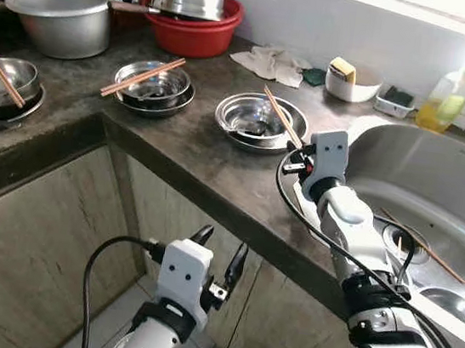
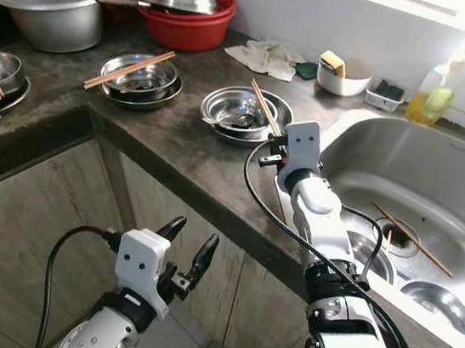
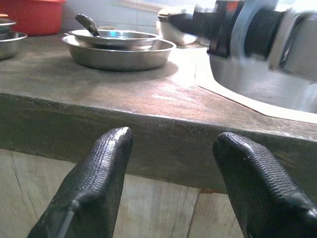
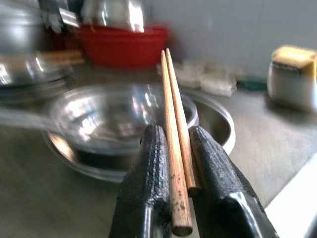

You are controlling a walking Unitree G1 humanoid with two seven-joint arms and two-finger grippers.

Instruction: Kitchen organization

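soap bottle (image 1: pixel 448 99) by the wall, crumpled cloth (image 1: pixel 271 62) nearby

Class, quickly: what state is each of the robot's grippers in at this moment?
Left gripper: open, holding nothing, below the counter edge.
Right gripper: shut on a pair of chopsticks, beside the steel bowl.

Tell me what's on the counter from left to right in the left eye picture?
Bowl with chopsticks → big silver pot → middle bowl with chopsticks → bowl by the right gripper → white cup → soap bottle.

Open countertop (image 1: pixel 209 158) between steel bowls (image 1: pixel 261 122), sink (image 1: pixel 436 192) rim beside.
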